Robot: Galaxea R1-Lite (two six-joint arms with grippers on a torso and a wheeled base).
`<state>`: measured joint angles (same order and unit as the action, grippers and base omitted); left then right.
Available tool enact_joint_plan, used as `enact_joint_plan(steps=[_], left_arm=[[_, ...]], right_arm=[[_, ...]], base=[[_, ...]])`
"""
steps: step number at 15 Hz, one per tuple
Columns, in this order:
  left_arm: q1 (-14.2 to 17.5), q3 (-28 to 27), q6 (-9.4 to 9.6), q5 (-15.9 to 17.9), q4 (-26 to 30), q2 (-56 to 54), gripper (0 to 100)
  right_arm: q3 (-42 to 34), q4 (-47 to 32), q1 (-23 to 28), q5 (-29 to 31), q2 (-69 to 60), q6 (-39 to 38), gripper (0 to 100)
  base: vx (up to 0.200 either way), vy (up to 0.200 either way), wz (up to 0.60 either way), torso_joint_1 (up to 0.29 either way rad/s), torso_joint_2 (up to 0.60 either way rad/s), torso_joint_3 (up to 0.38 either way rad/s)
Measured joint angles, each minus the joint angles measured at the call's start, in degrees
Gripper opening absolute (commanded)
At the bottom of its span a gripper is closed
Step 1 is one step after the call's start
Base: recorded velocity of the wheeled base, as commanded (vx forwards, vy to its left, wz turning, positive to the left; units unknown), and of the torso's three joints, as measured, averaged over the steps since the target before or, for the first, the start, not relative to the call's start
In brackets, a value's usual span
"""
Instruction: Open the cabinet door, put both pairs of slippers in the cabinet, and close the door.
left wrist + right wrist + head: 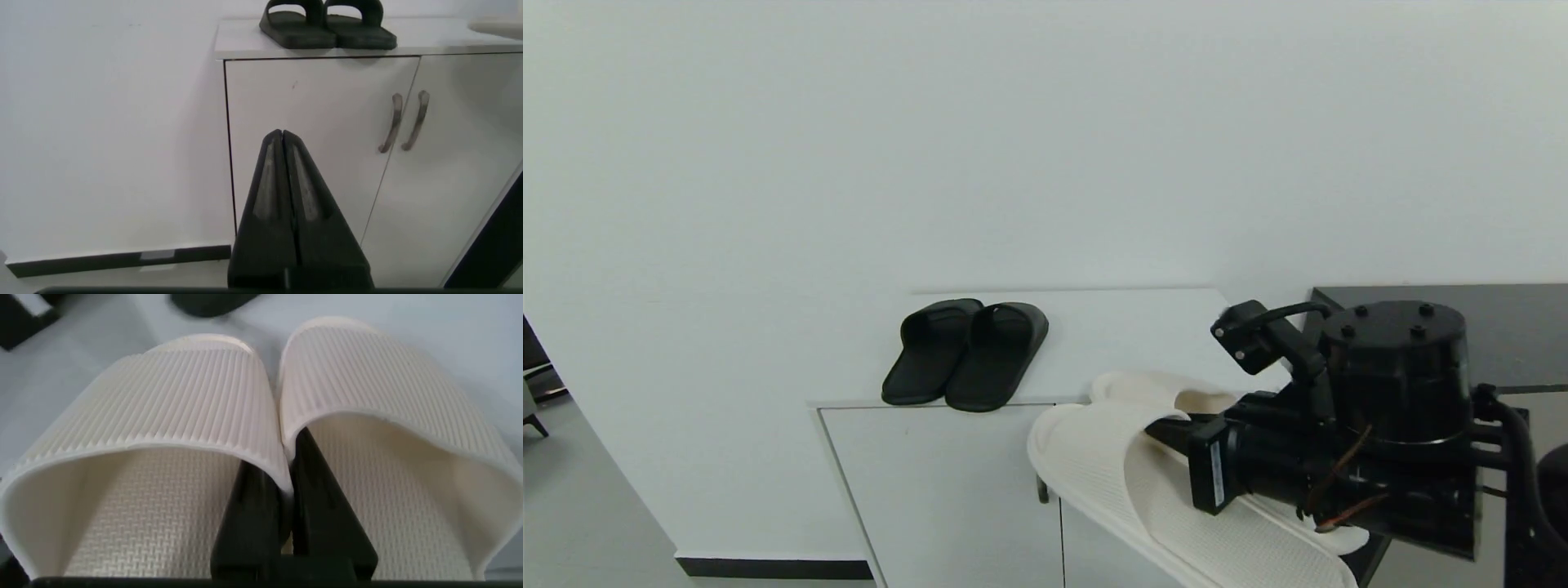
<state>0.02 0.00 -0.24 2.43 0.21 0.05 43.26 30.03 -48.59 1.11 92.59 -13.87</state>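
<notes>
In the head view, cream ribbed fabric slippers (1111,465) are held by the right gripper (1168,433) at the white cabinet's (931,490) edge, with black rubber slides (968,353) lying on top; in the left wrist view, the left gripper (282,143), closed and empty, is faced by unopened doors (343,98), judged due for pulling next; in the right wrist view, both straps are pinched between the jaws.

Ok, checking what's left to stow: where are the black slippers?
Head view: the black slippers sit side by side on the cabinet top, left of the white slippers in the right gripper.

No legible text, numbers, signs. 1 pale sticker (1218,474) just beside white slippers (1094,461): print too small to read.
</notes>
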Motion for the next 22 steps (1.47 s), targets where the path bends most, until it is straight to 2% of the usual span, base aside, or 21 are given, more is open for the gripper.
enact_joint_plan(steps=[5,8,10,12,14,17,22], left_arm=[[0.02,0.0,0.0,0.02,-0.05,0.0,0],[-0.02,0.0,0.0,0.04,-0.05,0.0,0],[0.0,0.0,0.0,0.02,-0.05,0.0,0],[0.0,0.0,0.0,0.02,-0.02,0.0,0],[0.0,0.0,0.0,0.0,-0.05,0.0,0],[0.09,0.0,0.02,0.02,-0.02,0.0,0],[0.02,-0.02,0.0,0.02,-0.11,0.0,0]], right_arm=[[-5.95,3.89,-1.71,-3.67,-4.06,-2.66,0],[-10.06,7.0,-2.07,-8.74,-6.42,-2.24,0],[-11.5,7.3,-2.01,-9.78,-7.47,-2.13,0],[-12.12,7.55,-1.9,-10.03,-7.94,-2.05,0],[-13.64,11.28,-1.79,-10.19,-8.17,-1.21,0],[-16.18,13.79,-1.66,-10.14,-8.02,1.51,0],[-16.98,13.98,-1.27,-10.25,-7.97,1.58,0]], base=[[-0.2,0.0,0.0,-0.002,0.0,0.005],[0.0,0.0,0.0,0.0,0.0,0.0],[0.0,0.0,0.0,0.0,0.0,0.0],[0.0,-0.1,0.0,0.004,0.0,0.004],[0.0,-0.2,0.0,-0.002,0.01,0.007],[0.0,0.0,0.0,0.0,0.0,0.0],[0.0,0.0,0.0,-0.01,0.03,0.016]])
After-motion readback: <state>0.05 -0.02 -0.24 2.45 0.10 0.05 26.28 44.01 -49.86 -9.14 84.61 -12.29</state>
